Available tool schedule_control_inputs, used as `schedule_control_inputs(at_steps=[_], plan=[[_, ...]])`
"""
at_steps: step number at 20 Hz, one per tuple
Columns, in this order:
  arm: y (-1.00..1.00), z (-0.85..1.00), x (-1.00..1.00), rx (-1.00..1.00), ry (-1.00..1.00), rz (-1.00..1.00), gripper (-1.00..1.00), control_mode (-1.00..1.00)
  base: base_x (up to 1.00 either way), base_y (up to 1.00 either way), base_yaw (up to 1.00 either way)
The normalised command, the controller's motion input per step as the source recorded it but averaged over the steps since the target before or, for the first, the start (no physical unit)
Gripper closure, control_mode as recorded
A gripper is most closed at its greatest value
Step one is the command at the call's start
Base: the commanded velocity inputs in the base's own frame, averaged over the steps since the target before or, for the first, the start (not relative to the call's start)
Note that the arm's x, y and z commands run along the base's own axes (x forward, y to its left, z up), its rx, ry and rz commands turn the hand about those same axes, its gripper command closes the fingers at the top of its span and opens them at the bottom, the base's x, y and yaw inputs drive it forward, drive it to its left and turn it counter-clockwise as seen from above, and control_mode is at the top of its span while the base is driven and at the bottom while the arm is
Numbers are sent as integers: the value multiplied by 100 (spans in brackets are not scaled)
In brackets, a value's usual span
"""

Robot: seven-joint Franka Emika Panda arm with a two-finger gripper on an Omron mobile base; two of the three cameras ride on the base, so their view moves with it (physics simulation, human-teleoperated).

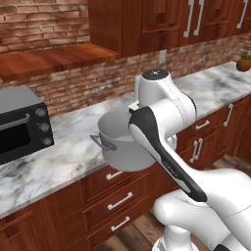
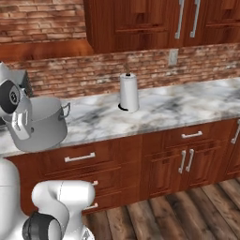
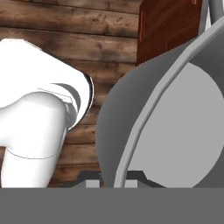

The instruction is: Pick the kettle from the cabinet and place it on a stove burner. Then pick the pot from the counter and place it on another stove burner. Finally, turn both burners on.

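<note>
Item, far left of the left base view: black toaster oven (image 1: 22,125) with round knobs, standing on the counter (image 1: 63,152), a white marble slab with grey veins. Above it: reddish-brown plank ledge of the cabinet (image 1: 54,59) against a red brick wall (image 1: 44,22). Item, centre: the pot (image 1: 120,142), wide grey brushed metal with a loop handle on its side, raised at the counter's front edge and overhanging the drawer fronts (image 1: 120,201), partly hidden behind the white arm. In the right base view the pot (image 2: 42,124) sits at the left, tilted, beside the arm's wrist. In the hand view the gripper (image 3: 114,178) has its two dark tips closed on the pot's rim, one tip on either side of the wall, with the pot (image 3: 183,127) seen open-mouthed and wooden floor behind it. Item, right of the pot: white paper-towel roll (image 2: 128,92) upright on the counter. Item, far right: small brown bowl-like object (image 1: 243,63) near the wall; details too small to tell.
</note>
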Motion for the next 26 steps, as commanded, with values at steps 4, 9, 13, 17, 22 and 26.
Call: schedule_control_inputs(at_steps=[4, 9, 13, 17, 22, 26], plan=[[0, 0, 0, 0, 0, 0, 100, 100, -32, 62, 10], [0, 0, 0, 0, 0, 0, 100, 100, -27, 65, 14], [0, 0, 0, 0, 0, 0, 100, 100, -33, 53, 15], [0, 0, 0, 0, 0, 0, 100, 100, -31, 66, 14], [0, 0, 0, 0, 0, 0, 100, 100, -23, 65, 14], [0, 0, 0, 0, 0, 0, 100, 100, -23, 59, 14]])
